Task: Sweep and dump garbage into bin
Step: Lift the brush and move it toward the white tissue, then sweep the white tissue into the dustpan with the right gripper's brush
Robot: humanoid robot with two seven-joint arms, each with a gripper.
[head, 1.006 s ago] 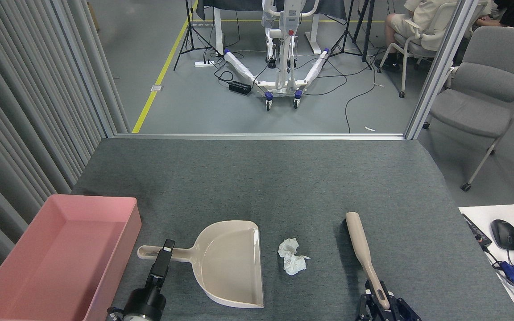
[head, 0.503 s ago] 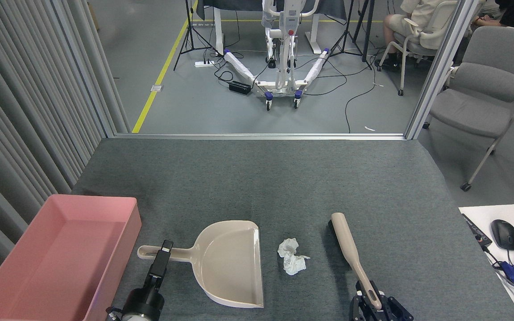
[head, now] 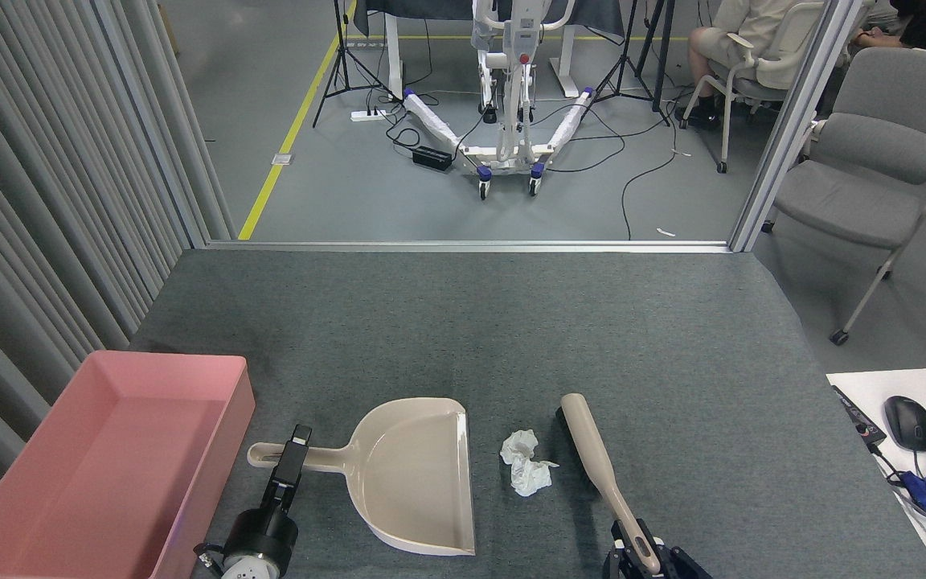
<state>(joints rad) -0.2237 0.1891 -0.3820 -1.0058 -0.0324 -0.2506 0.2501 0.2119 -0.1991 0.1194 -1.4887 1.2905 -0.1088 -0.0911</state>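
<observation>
Only the far ends of the two arms show, both at the bottom edge of the head view. The left arm ends in a thick black cylindrical wrist with a pale grey, speckled end cap facing the camera and a thin dark cable looping at its side. From it a slim black left gripper (head: 296, 447) reaches forward, narrow and boxy, with a small white mark near its tip. The right gripper (head: 646, 556) is black too, built from angular plates and open linkage bars, mostly cut off by the frame edge.
</observation>
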